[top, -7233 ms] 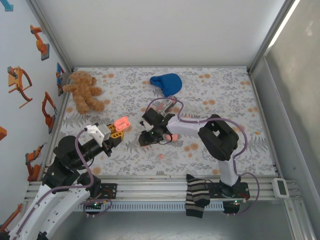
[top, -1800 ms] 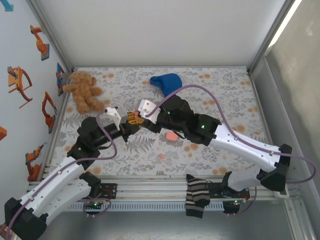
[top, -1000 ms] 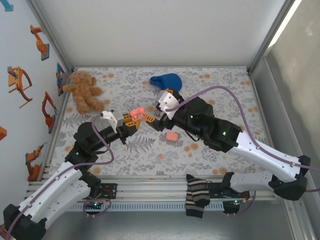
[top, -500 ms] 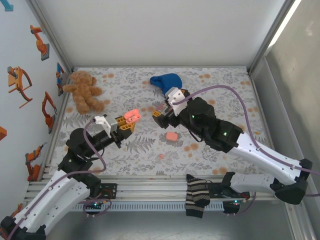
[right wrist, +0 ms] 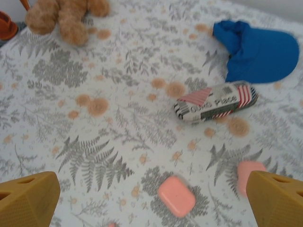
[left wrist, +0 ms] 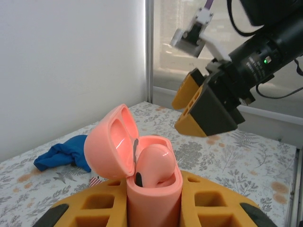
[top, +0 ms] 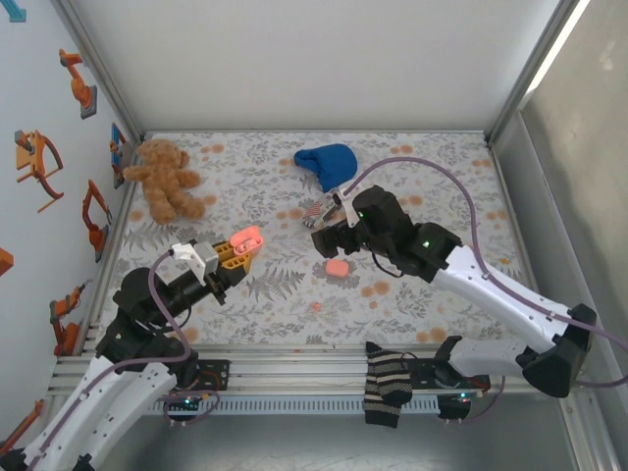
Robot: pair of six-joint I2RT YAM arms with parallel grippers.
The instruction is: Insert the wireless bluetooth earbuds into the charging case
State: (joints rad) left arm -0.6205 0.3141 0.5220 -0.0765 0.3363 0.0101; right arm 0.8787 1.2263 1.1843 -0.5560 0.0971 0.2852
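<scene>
My left gripper [top: 235,253] is shut on a pink charging case [left wrist: 152,196], held upright above the table's left half. Its lid [left wrist: 110,147] is tipped open, and one pink earbud [left wrist: 156,163] sits in the well. My right gripper [top: 330,238] hangs open and empty over the table's middle, with its orange fingertips [right wrist: 29,197] wide apart. Below it lies a closed pink rounded-square box [right wrist: 176,196], with a second pink piece [right wrist: 247,174] partly behind the right finger. A tiny coral nub [top: 317,307], one of the earbuds, lies on the cloth near the front.
A teddy bear [top: 165,180] sits at the back left and a blue cap [top: 327,164] at the back centre. A striped packet [right wrist: 215,102] lies just in front of the cap. A striped sock [top: 386,385] hangs over the front rail.
My left gripper has pulled back toward the near left with the open case. My right gripper has moved away from the case, to the right, and has opened fully.
</scene>
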